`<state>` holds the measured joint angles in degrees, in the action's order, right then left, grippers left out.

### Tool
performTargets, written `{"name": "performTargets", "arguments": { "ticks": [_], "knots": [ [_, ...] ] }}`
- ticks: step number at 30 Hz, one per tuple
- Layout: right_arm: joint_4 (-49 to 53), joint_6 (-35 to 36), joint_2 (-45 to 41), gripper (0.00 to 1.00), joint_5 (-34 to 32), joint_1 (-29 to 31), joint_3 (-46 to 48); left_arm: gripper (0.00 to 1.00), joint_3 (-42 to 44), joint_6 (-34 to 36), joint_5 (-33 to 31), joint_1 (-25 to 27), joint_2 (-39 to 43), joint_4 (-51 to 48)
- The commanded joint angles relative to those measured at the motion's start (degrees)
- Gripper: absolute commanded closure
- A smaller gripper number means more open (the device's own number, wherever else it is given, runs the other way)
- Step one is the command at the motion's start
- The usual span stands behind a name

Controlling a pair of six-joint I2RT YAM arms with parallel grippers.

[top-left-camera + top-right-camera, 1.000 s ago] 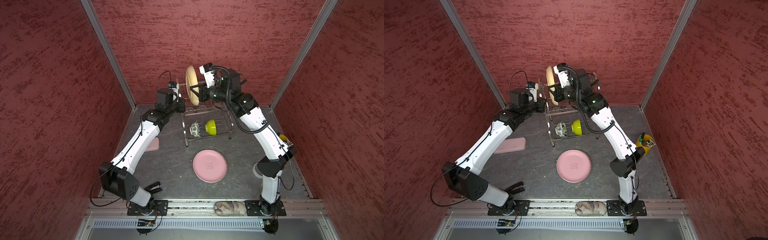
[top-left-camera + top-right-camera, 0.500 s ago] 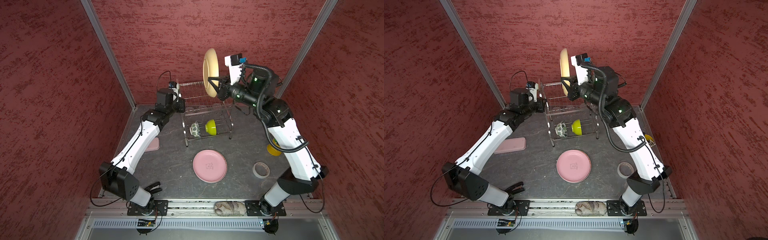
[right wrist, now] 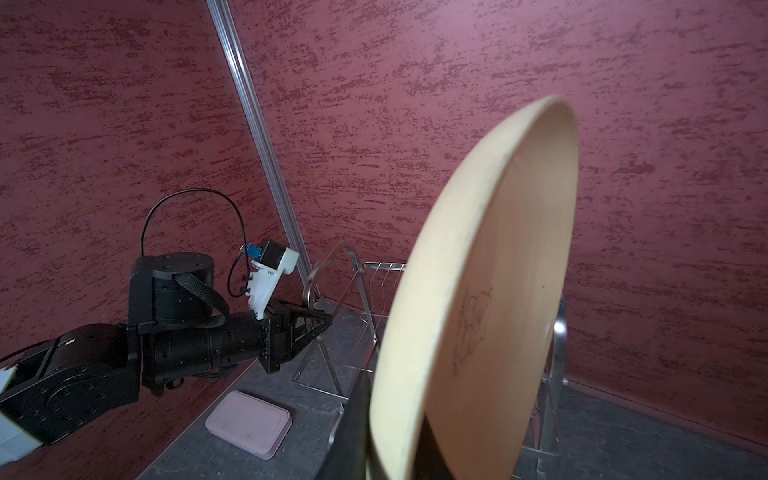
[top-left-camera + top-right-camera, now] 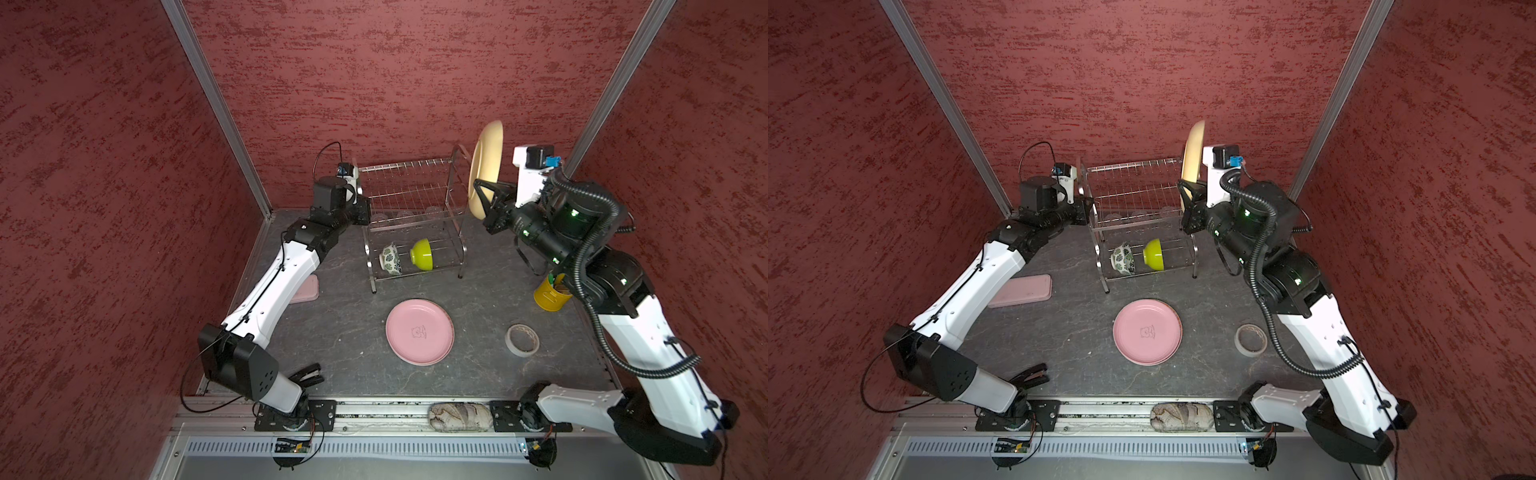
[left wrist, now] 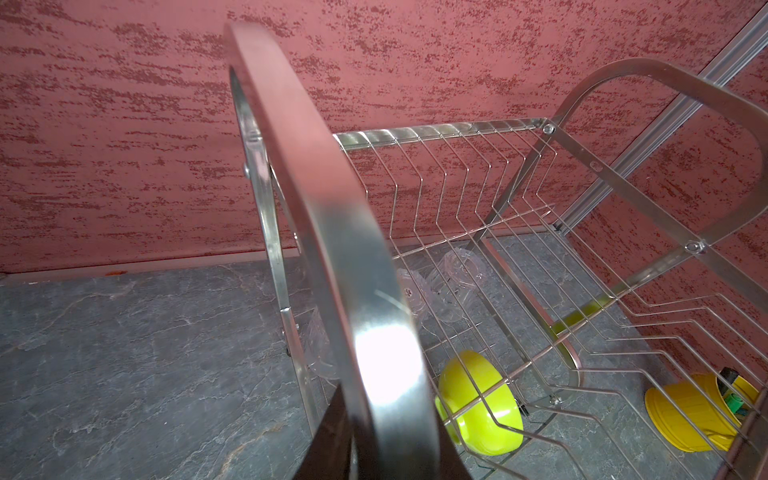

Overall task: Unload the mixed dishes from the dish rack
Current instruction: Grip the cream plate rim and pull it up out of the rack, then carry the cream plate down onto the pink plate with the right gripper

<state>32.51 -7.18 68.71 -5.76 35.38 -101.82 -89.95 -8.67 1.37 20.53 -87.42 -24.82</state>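
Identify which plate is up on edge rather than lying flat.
The tan plate: the right hand holds it on edge in the air beside the dish rack, while the pink plate lies flat on the table.

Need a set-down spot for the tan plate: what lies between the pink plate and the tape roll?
Nothing: the grey table between pink plate and tape roll is bare, in both top views.

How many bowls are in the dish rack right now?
2. The green-leaf bowl and the lime-green bowl sit side by side on the lower tier of the dish rack, both tipped on edge. No other bowl shows; nothing looks hidden.
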Motion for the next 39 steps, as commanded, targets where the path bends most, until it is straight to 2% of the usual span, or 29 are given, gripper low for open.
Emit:
{"name": "performTargets", "arguments": {
  "ticks": [1,11,24,33,39],
  "knots": [
    [2.5,-1.9,-2.5,1.0,-4.7,-0.3,0.3,0.82,1.3,-7.2,5.3,0.6,-2.0,-1.0],
    [16.8,-6.8,-5.7,1.0,-3.4,-0.3,1.8,0.82,0.5,-7.4,5.3,0.6,-3.3,-1.1],
    [28.5,-14.4,-9.1,1.0,-1.6,-0.3,11.0,0.82,0.4,-7.5,5.6,0.6,-4.3,-1.4],
    [31.9,-16.9,-6.9,1.0,5.1,0.1,17.5,0.82,0.6,-7.2,5.5,0.6,-4.2,-1.3],
    [30.6,-17.6,-5.3,1.0,7.1,3.2,22.9,0.82,0.6,-7.1,5.4,0.5,-4.0,-1.4]
  ]
}}
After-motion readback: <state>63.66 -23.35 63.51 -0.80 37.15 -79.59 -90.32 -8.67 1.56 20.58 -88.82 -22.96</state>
